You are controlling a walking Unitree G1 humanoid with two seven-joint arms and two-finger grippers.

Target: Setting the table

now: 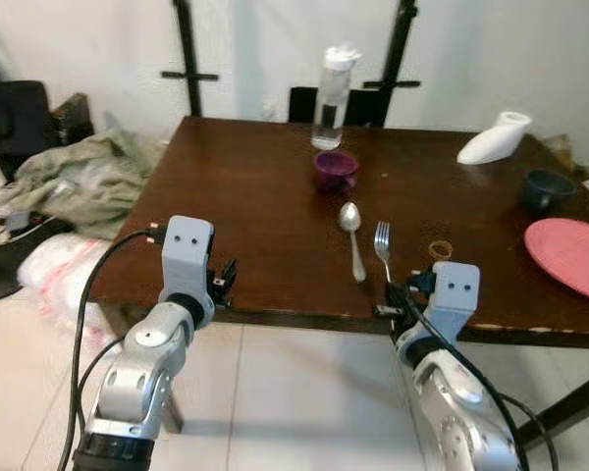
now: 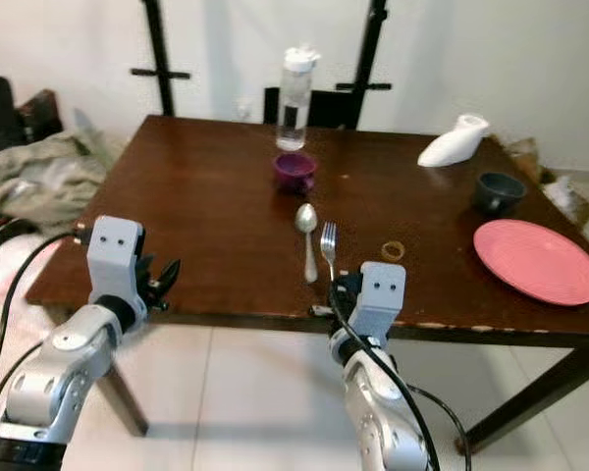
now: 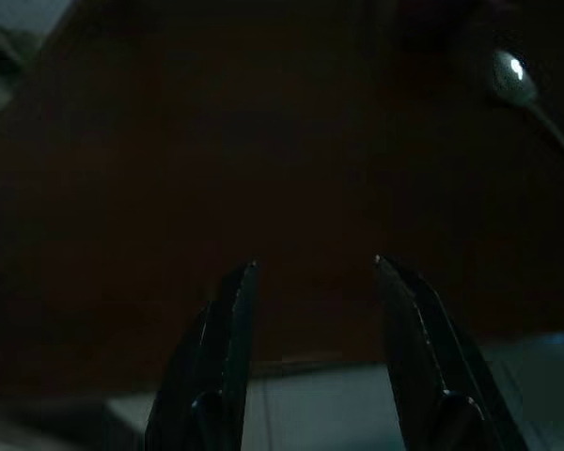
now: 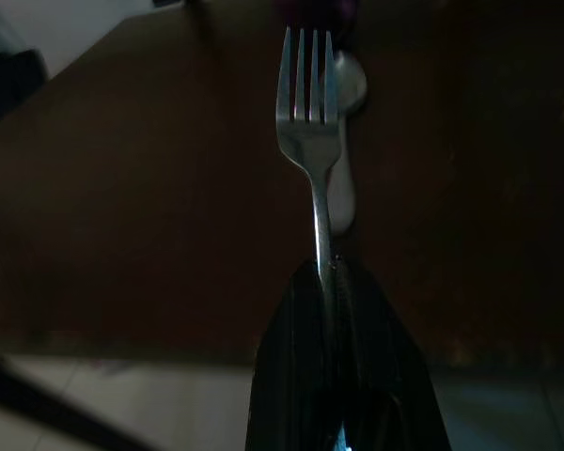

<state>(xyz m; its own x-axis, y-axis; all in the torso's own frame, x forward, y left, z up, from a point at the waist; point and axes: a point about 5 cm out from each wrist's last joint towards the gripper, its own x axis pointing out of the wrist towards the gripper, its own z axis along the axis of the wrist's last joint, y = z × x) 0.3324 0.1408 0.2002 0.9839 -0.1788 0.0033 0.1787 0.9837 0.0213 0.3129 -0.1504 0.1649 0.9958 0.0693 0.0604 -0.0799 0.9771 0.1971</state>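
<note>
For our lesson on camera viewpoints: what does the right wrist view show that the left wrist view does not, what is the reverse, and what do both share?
Right wrist view alone: the right gripper shut on the fork, tines pointing away, with the purple bowl's edge beyond.
Left wrist view alone: the left gripper open, holding nothing, above the table's near edge.
Both: the dark wooden table and the spoon lying on it.

No readable text, label, brand, number or sign anywhere. Nothing legible on the clear bottle [image 1: 332, 98] at the far edge of the table [image 1: 245, 206] (too small and soft to make out any print), nor on the plate [image 1: 572, 257].
</note>
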